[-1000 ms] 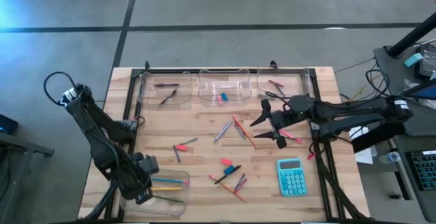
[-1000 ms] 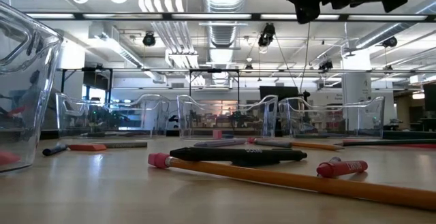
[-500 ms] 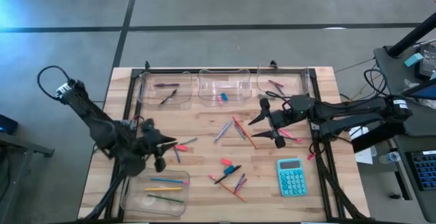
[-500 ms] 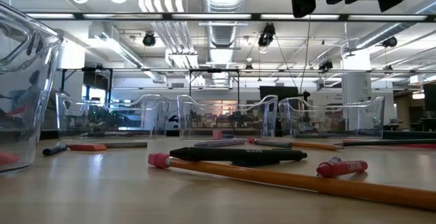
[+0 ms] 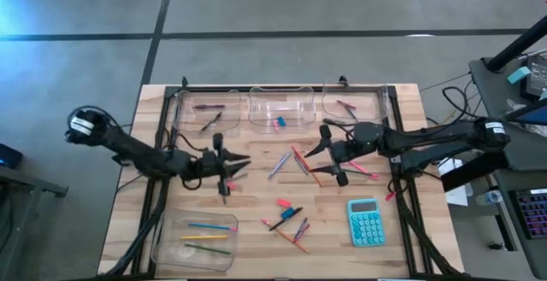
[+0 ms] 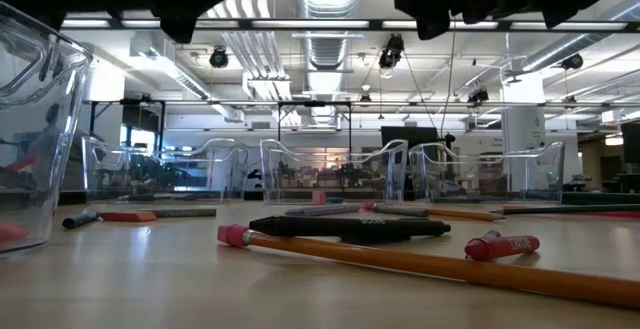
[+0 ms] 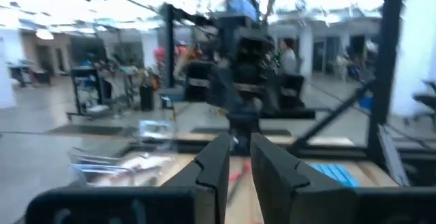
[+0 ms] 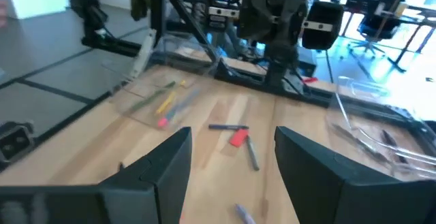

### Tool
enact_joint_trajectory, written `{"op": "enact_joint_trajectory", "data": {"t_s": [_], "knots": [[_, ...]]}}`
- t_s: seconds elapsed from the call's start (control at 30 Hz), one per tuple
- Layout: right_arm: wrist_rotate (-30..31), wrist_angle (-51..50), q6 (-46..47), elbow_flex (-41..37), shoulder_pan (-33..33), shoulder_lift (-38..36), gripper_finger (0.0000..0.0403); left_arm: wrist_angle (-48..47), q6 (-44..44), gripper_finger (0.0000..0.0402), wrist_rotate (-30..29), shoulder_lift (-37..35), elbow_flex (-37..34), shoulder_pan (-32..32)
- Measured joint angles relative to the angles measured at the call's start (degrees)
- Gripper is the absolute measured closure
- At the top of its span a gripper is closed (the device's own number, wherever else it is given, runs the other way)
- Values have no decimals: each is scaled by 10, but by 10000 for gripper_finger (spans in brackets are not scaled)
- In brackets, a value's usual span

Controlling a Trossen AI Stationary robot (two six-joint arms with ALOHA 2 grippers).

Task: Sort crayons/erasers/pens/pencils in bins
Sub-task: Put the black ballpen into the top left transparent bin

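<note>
Clear bins (image 5: 278,110) partly transparent, left end effector (image 5: 229,166) blurred, contents unclear

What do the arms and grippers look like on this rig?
Both arms are dark, slim and jointed. The left gripper and right gripper each have two black, flat, wedge-shaped fingers. A black cable loops at the left arm's base, which carries a small white tag.
</note>
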Motion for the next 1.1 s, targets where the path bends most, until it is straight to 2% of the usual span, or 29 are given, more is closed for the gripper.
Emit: {"op": "enact_joint_trajectory", "data": {"t_s": [0.17, 0.43, 0.77, 0.9, 1.1], "knots": [[39, 18, -15, 0, 0, 19, 202, 36, 2, 355, 1, 37, -11, 32], [42, 38, -35, 0, -21, 49, 202, 36, 27, 355, -6, 76, 6, 70], [55, 62, 78, 0, -42, 87, 202, 33, 58, 355, -7, 64, 7, 69], [34, 74, 122, 0, -22, 112, 202, 33, 58, 355, -6, 58, 7, 61], [47, 77, 173, 0, 29, 146, 202, 20, 38, 355, -6, 58, 5, 51]]}}
